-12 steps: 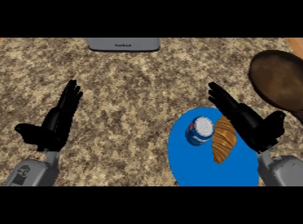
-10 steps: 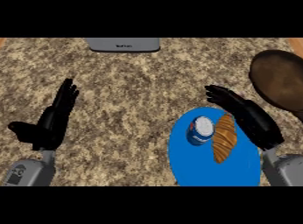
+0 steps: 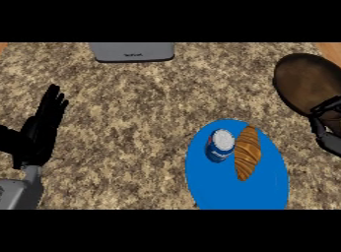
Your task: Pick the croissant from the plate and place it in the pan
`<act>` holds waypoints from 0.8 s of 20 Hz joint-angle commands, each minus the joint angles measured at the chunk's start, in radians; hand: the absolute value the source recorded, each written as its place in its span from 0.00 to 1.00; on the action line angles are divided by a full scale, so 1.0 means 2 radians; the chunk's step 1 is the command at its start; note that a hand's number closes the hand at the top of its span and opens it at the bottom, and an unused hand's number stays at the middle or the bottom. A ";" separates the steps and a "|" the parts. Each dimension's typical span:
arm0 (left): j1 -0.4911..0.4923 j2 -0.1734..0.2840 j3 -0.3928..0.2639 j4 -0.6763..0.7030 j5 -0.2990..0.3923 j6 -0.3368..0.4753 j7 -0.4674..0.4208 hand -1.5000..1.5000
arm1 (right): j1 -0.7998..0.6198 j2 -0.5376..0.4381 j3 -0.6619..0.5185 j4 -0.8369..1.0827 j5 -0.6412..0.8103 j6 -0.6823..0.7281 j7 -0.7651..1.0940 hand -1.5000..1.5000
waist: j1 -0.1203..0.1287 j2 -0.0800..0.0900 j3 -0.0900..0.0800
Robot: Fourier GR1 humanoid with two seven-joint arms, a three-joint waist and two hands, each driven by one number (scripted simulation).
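Note:
A golden-brown croissant [image 3: 247, 152] lies on the right half of a blue plate [image 3: 231, 193] at the lower middle of the head view. The dark brown pan [image 3: 306, 78] rests at the upper right. My right hand [image 3: 335, 125] is at the right edge, just below the pan's near rim and to the right of the plate. Its fingers are loosely bent and hold nothing; part of it is cut off by the edge. My left hand [image 3: 37, 135] rests open at the left, fingers up.
A blue and white can [image 3: 221, 145] stands on the plate, touching the croissant's left side. A grey appliance [image 3: 132, 51] sits at the counter's far edge. Speckled stone counter [image 3: 137, 108] stretches between the hands.
My right hand has swung from beside the croissant out to the right edge, near the pan. The left hand has drifted slightly left. Croissant and can stay in place.

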 commanded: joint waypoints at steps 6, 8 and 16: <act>-0.005 0.011 0.018 -0.020 0.011 -0.010 0.043 0.50 | 0.192 -0.073 -0.073 -0.078 0.088 0.011 -0.090 0.00 | 0.008 0.004 0.000; -0.013 0.011 0.004 -0.049 -0.007 0.011 0.070 0.50 | 0.166 -0.098 -0.082 -0.075 0.107 0.020 -0.076 0.00 | 0.014 0.004 0.000; -0.018 -0.001 -0.002 -0.066 -0.019 0.006 0.089 0.50 | 0.124 -0.153 -0.033 -0.168 0.176 0.061 0.086 0.00 | 0.021 0.006 -0.001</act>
